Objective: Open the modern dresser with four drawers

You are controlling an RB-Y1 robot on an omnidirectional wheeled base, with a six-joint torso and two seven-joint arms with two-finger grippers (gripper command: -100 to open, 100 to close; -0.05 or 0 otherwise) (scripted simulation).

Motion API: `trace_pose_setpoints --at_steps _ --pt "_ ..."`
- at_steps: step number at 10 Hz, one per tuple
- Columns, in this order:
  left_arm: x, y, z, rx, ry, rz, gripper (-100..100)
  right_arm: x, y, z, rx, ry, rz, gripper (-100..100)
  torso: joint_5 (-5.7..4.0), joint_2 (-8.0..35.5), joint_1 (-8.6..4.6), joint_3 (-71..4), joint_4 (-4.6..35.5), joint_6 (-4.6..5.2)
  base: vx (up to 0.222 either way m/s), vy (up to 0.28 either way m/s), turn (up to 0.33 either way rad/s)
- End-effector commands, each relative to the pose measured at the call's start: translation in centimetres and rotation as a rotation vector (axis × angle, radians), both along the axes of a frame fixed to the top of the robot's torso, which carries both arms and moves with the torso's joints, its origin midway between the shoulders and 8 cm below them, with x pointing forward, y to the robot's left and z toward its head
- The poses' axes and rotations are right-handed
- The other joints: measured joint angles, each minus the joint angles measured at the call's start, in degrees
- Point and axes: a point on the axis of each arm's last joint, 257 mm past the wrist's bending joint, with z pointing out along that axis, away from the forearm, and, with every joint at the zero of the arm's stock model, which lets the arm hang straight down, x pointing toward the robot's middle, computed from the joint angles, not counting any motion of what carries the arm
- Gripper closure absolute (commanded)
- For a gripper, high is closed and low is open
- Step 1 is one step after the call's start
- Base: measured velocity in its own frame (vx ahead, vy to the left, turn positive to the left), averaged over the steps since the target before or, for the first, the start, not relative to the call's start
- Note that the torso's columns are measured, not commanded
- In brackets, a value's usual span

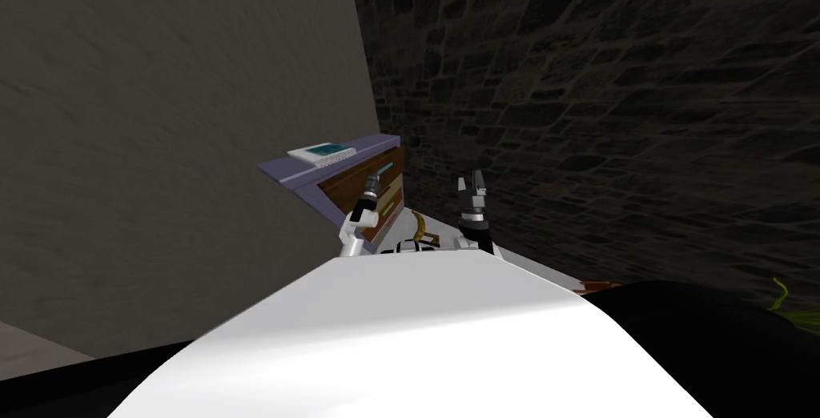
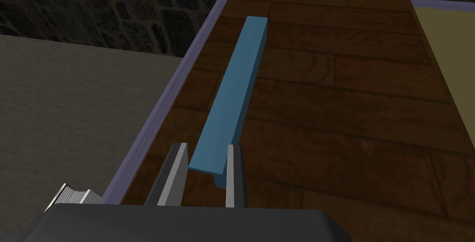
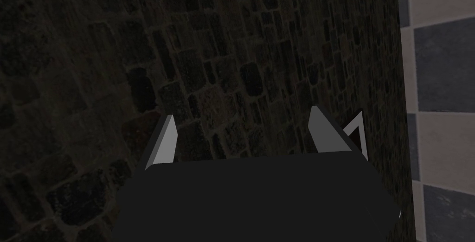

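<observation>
Left wrist view: the left gripper (image 2: 207,146) has its 2 fingers drawn in on the near end of a blue bar handle (image 2: 236,91), 1 blade against each side of it. The handle's long axis runs straight away from the hand, flat along the brown plank-patterned drawer front (image 2: 334,109) and parallel to the purple edge (image 2: 157,114) just beside the hand. In the head view the dresser (image 1: 340,185) stands directly ahead of the left gripper (image 1: 371,183), against the grey wall, with a flat white and teal item (image 1: 320,153) on its purple top. The right gripper (image 1: 472,181) hangs apart from the dresser, beside the left hand, and its fingers (image 3: 162,144) are spread wide on nothing.
</observation>
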Motion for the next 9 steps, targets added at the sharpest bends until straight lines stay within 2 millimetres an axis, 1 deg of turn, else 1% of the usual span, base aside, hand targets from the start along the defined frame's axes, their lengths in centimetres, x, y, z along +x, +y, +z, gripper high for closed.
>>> trace_pose_setpoints --at_steps 1,2,3,4,5,6,7,9 --pt "2.1 -0.1 -0.1 0.0 0.014 -0.004 100 0.0 0.0 0.0 0.0 0.0 0.0 0 0.0 0.0 -0.05 0.0 0.0 0.03 -0.112 -0.071 0.074" --pt "2.4 -0.4 0.4 0.0 0.004 -0.01 100 0.0 0.0 0.0 0.0 0.0 0.0 0 -0.01 0.1 -0.11 0.0 0.0 0.0 -0.084 -0.059 0.017" --pt "3.4 -0.4 0.3 0.0 0.012 -0.011 100 0.0 0.0 0.0 0.0 0.0 0.0 0 -0.02 0.1 -0.06 0.0 0.0 -0.01 -0.081 -0.053 0.051" --pt "3.5 -0.6 0.7 0.0 0.006 -0.014 100 0.0 0.0 0.0 0.0 0.0 0.0 0 -0.02 0.1 -0.04 0.0 0.0 0.0 -0.067 -0.041 0.029" --pt "4.6 -0.7 0.8 -0.001 0.011 -0.016 100 0.0 0.0 0.0 0.0 0.0 0.0 0 -0.03 0.1 -0.03 0.0 0.1 0.02 -0.064 -0.043 0.055" --pt "4.6 -0.8 1.0 -0.001 0.007 -0.017 100 0.0 0.0 0.0 0.0 0.0 0.0 0 -0.05 0.1 -0.1 0.0 0.1 0.05 -0.054 -0.036 0.023" --pt "4.4 -0.7 0.5 0.0 0.018 -0.015 100 0.0 0.0 0.0 0.0 0.0 0.0 0 -0.08 0.1 -0.14 0.1 0.2 0.07 -0.016 -0.013 -0.006" --pt "4.3 -1.0 0.6 0.0 0.016 -0.017 100 0.0 0.0 0.0 0.0 0.0 0.0 0 -0.07 0.2 -0.31 0.1 0.1 0.06 -0.065 -0.109 0.003"
